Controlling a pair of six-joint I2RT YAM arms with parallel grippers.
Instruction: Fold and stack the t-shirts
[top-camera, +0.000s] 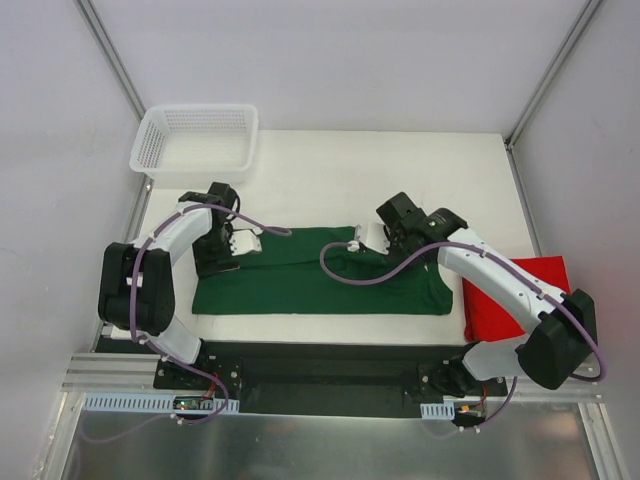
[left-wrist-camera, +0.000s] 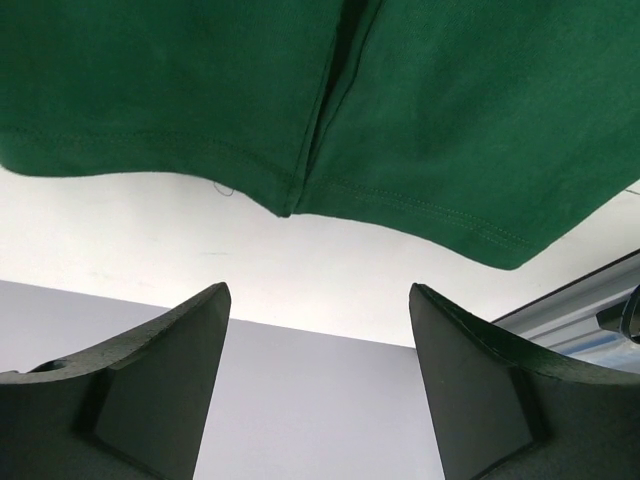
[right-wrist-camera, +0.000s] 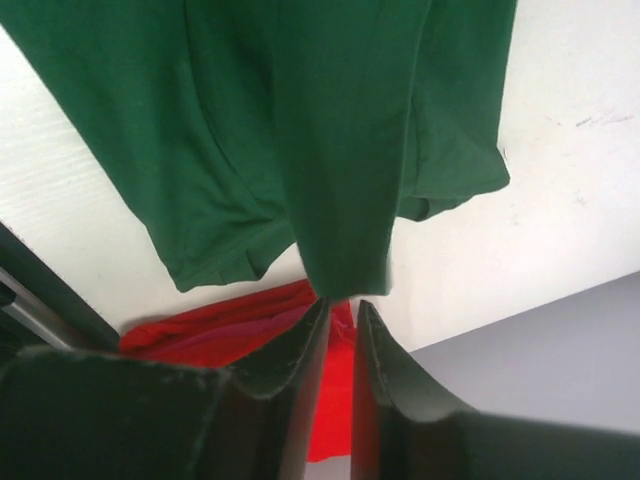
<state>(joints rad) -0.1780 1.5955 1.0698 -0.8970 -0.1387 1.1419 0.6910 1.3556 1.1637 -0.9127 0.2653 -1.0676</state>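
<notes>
The dark green t-shirt (top-camera: 320, 275) lies folded into a wide band across the middle of the table. My left gripper (top-camera: 245, 242) hovers over its left end, open, with nothing between the fingers (left-wrist-camera: 318, 290); the shirt's hem (left-wrist-camera: 450, 120) lies beyond the tips. My right gripper (top-camera: 365, 238) sits over the shirt's top edge near the right end. Its jaws (right-wrist-camera: 342, 303) stand a narrow gap apart, and a fold of the green shirt (right-wrist-camera: 300, 120) ends right at the tips. The red t-shirt (top-camera: 520, 295) lies bunched at the right edge of the table, also showing behind the right fingers (right-wrist-camera: 230, 330).
A white mesh basket (top-camera: 150, 145) stands at the back left corner of the white table. Both arm bases are mounted on a black bar with a metal rail (top-camera: 320, 375) along the near edge. Grey walls enclose the left and right sides.
</notes>
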